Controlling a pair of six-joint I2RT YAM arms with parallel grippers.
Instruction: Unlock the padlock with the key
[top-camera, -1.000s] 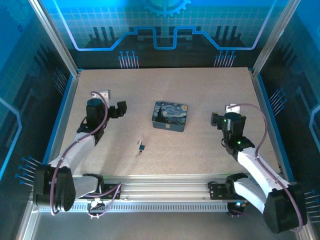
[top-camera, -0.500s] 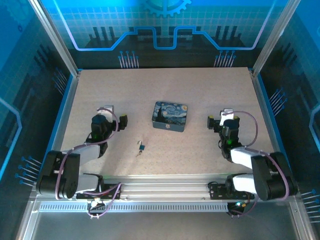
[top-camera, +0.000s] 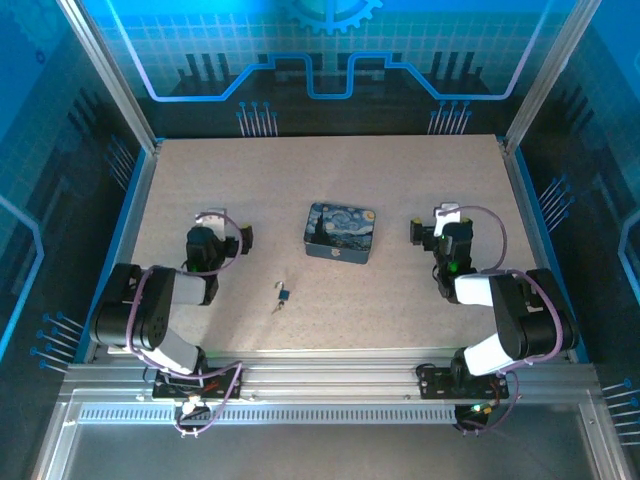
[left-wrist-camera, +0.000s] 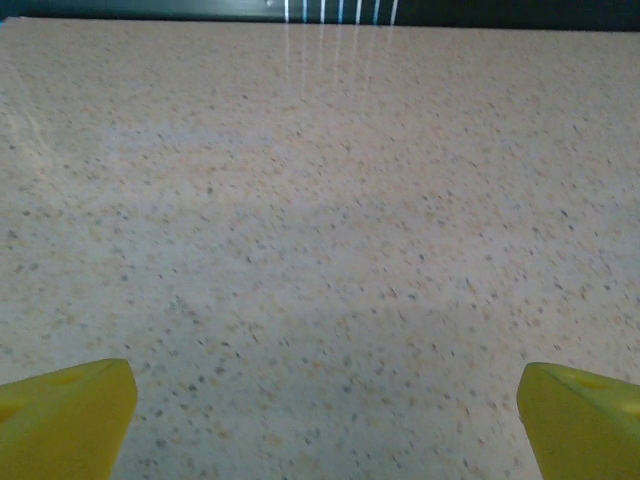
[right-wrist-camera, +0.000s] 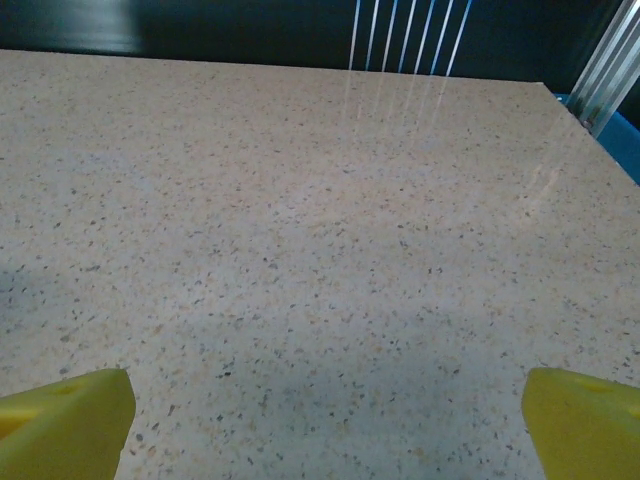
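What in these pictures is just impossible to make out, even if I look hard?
The padlock and key, top view: too small to tell whether they touch, or whether the shackle is shut.
The tin, top view: its lid hides any contents.
The left pincer and right pincer, wrist views: fingers cut off by the bottom edge.

Dark-blue starry-night tin (top-camera: 340, 232) lies flat near the tabletop (top-camera: 400, 170) centre, slightly skewed to the edges. Surface is speckled beige. Blue circuit-print backdrop (top-camera: 330, 60) stands behind the far edge.
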